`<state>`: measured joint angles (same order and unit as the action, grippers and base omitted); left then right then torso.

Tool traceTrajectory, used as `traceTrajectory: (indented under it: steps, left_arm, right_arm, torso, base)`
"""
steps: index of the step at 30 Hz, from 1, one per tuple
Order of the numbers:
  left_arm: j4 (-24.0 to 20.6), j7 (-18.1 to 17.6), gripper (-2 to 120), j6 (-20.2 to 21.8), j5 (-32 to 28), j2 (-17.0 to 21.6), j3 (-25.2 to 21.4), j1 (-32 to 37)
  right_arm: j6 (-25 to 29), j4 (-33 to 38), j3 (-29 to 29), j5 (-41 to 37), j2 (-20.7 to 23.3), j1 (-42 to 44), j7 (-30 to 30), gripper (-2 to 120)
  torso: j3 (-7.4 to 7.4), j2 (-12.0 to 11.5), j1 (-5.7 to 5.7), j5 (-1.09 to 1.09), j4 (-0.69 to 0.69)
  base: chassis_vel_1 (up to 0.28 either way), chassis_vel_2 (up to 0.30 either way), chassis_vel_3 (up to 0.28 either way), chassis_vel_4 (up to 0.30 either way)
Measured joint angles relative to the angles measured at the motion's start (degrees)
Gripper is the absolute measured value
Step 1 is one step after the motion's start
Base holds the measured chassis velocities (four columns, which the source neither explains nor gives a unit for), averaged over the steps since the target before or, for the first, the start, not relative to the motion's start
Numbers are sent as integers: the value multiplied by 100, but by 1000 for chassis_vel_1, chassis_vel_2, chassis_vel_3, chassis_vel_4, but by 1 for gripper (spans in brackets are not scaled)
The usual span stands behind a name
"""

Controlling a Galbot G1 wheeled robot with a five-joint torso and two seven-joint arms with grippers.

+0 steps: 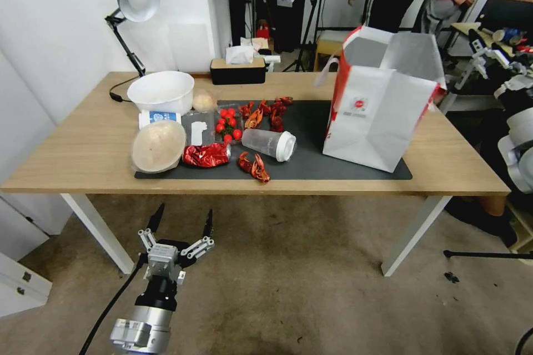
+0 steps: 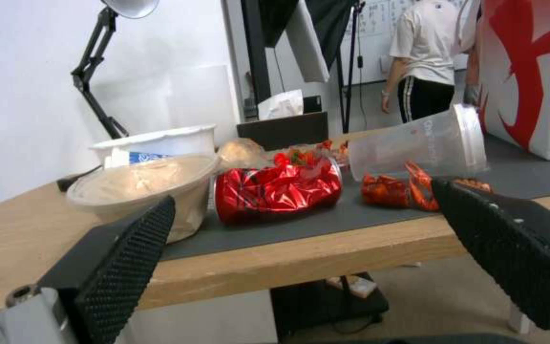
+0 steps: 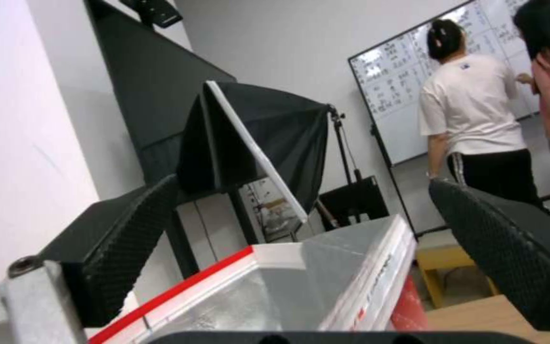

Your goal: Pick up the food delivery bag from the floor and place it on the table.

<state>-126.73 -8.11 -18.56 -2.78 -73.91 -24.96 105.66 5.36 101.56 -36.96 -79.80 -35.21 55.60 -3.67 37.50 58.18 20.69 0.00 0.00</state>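
1. Head view: food delivery bag (image 1: 383, 105) stands upright on the table (image 1: 72, 161), on the right end of the grey mat (image 1: 316, 144). Left gripper (image 1: 182, 223) hangs over the floor (image 1: 311, 299) just in front of the table, jaws spread wide, empty.
2. Left wrist view: left gripper (image 2: 301, 239) jaws wide apart, holding nothing, facing the table edge; bag (image 2: 530, 76) beyond a tipped plastic cup (image 2: 421, 143).
3. Right wrist view: right gripper (image 3: 301, 248) off to the right of the bag's open foil-lined top (image 3: 288, 286), jaws wide apart, touching nothing.
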Motion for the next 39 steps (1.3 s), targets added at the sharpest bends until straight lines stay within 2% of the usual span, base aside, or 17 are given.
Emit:
traceTrajectory:
  steps: [4,8,11,12,19,21,24,25,28,29,32,33,34,37,39]
  left_arm:
    - [-5,-10,100,-40,12,9,1,2]
    - [-5,-86,100,-62,13,34,-2,5]
    - [-1,-123,100,-80,5,48,-10,3]
    - [-1,-123,100,-80,5,48,-10,3]
    - [31,-153,100,-84,-33,49,-59,-29]
    - [34,-158,100,-84,-42,48,-68,-31]
    - [46,-169,100,-88,-74,53,-90,-41]
    - [46,-169,100,-88,-74,53,-90,-41]
    - [65,-171,100,-91,-98,53,-93,-58]
    - [65,-171,100,-91,-98,53,-93,-58]
    - [122,-171,100,-119,-108,52,-95,-98]
    - [160,-170,100,-143,-111,54,-96,-121]
    - [160,-170,100,-143,-111,54,-96,-121]
    - [215,-158,100,-157,-144,85,-88,-161]
    - [234,-156,100,-157,-159,98,-87,-179]
  right_arm:
    - [1,237,-173,115,28,194,1,100]
    - [-36,692,-455,618,21,542,158,100]
    - [-432,1279,-920,1303,-189,1073,318,100]
    - [-432,1279,-920,1303,-189,1073,318,100]
    - [-1273,2440,-1208,2329,-895,1738,940,100]
    - [-1332,2582,-1230,2449,-995,1841,993,100]
    - [-1523,3141,-1247,3022,-1480,2292,1233,100]
    - [-1523,3141,-1247,3022,-1480,2292,1233,100]
    - [-1457,3476,-1238,3591,-1977,2751,1172,100]
    - [-1457,3476,-1238,3591,-1977,2751,1172,100]
    - [-1121,3533,-1157,4110,-2454,3157,873,100]
    - [-838,3465,-1094,4408,-2700,3385,645,100]
    - [-838,3465,-1094,4408,-2700,3385,645,100]
    - [-324,3072,-999,4873,-3064,3720,211,100]
    - [-169,2924,-988,4983,-3134,3768,72,100]
  torso:
    - [0,0,0,0,0]
    - [0,0,0,-1,1]
    - [0,0,0,-1,-1]
    - [0,0,0,-1,-1]
    - [-1,0,0,-1,1]
    - [-1,0,0,-3,2]
    - [-1,0,-1,-2,1]
    - [-1,0,-1,-2,1]
    - [-1,0,-1,-2,0]
    - [-1,0,-1,-2,0]
    - [-1,0,-1,0,-1]
    - [-1,0,-1,-1,-1]
    - [-1,0,-1,-1,-1]
    - [-1,0,-1,1,0]
    - [-1,0,-1,-2,0]
  base:
    - [0,0,0,0]
    - [0,0,0,0]
    - [0,0,0,0]
    - [0,0,0,0]
    - [0,0,0,0]
    - [0,0,0,0]
    - [0,0,0,0]
    - [0,0,0,0]
    - [0,0,0,0]
    - [0,0,0,0]
    - [0,0,0,0]
    - [0,0,0,0]
    - [0,0,0,0]
    - [0,0,0,0]
    - [0,0,0,0]
